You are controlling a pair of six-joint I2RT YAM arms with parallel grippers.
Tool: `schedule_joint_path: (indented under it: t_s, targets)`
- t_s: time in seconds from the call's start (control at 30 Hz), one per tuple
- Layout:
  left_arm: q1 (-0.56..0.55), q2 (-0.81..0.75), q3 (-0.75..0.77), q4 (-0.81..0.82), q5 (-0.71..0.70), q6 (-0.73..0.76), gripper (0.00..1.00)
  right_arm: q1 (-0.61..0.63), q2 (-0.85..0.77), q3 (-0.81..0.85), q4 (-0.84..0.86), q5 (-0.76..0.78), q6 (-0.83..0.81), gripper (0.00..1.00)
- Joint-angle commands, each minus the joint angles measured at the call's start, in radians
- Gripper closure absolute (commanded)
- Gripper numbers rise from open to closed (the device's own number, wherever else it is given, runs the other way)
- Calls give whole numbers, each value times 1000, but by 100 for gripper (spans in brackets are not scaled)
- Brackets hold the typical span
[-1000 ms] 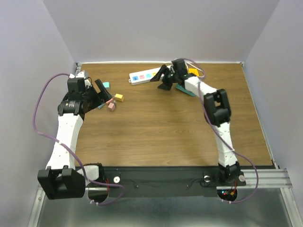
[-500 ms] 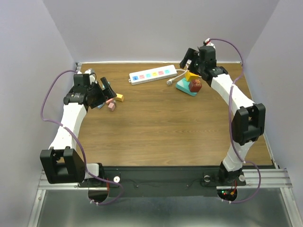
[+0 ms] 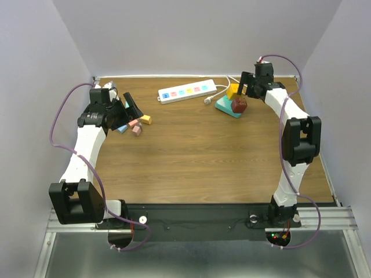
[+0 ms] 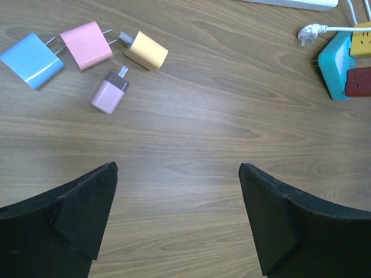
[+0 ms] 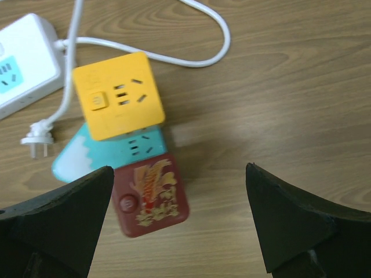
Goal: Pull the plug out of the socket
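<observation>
— Looking along the power strip (image 3: 187, 91), do we see anything plugged into it?

— We don't. It lies at the upper middle of the overhead view, near the back edge of the table (image 3: 191, 168), and every pastel outlet face we can make out looks bare. Four chargers lie loose at the upper left of the left wrist view: the blue adapter (image 4: 32, 59), pink adapter (image 4: 87, 44), yellow adapter (image 4: 146, 50) and lilac adapter (image 4: 110, 91). We'd judge the pulling isn't done.

— And the hands?

— Both are spread wide and empty. Our left gripper (image 4: 178, 174) hovers over bare wood. Our right gripper (image 5: 179, 171) hangs above the yellow cube socket (image 5: 119, 101) and red cube socket (image 5: 152, 194), which seem to sit on the teal triangular block (image 5: 104, 152).

— So what's left?

— Pulling the yellow cube socket and red cube socket off the teal block, we think.

— What can't we settle?

— From overhead the strip is small, so we can't rule out a low plug. The left wrist view cuts it off at the top edge, and the right wrist view shows only its end at the upper left. Its white cord (image 5: 174, 58) runs out of frame, and the cord plug (image 5: 36, 143) lies loose beside the teal block. We can't tell whether any loose piece was plugged in before.
</observation>
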Motion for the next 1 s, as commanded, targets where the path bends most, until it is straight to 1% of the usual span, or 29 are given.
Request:
schedule_joint_path:
  t_s: [0.0, 0.1, 0.33, 0.4, 0.5, 0.6, 0.7, 0.73, 0.77, 0.83, 0.9, 0.93, 0.97]
  targets:
    - [-4, -17, 27, 20, 13, 16, 3, -26, 29, 10, -13, -200, -63, 0]
    - [-4, -8, 33, 22, 17, 13, 3, -26, 40, -12, -15, -323, -53, 1]
    - [-4, 6, 35, 25, 20, 11, 4, -26, 56, -21, -13, -445, -68, 1]
    - [-7, 10, 30, 26, 23, 11, 4, -26, 80, -4, -16, -442, -57, 1]
    - [-8, 18, 24, 28, 29, 11, 4, -27, 115, 19, -30, -356, -40, 2]
    - [-10, 18, 19, 30, 28, 14, 4, -24, 161, 52, -56, -316, -33, 2]
    - [-11, 19, 19, 28, 31, 16, 4, -24, 184, 69, -73, -341, -20, 9]
    - [-10, 21, 16, 28, 32, 17, 4, -24, 189, 77, -73, -348, -14, 15]
    - [-10, 21, 16, 26, 34, 17, 4, -24, 188, 77, -73, -348, -13, 18]
    - [-10, 18, 13, 26, 36, 20, 4, -21, 175, 82, -72, -342, -11, 23]
    - [-10, 19, 12, 26, 37, 22, 4, -18, 160, 80, -70, -333, -28, 25]
    - [-10, 19, 7, 26, 37, 20, 4, -16, 145, 77, -72, -324, -30, 34]
    - [-10, 22, 6, 28, 37, 20, 4, -15, 137, 74, -70, -319, -31, 39]
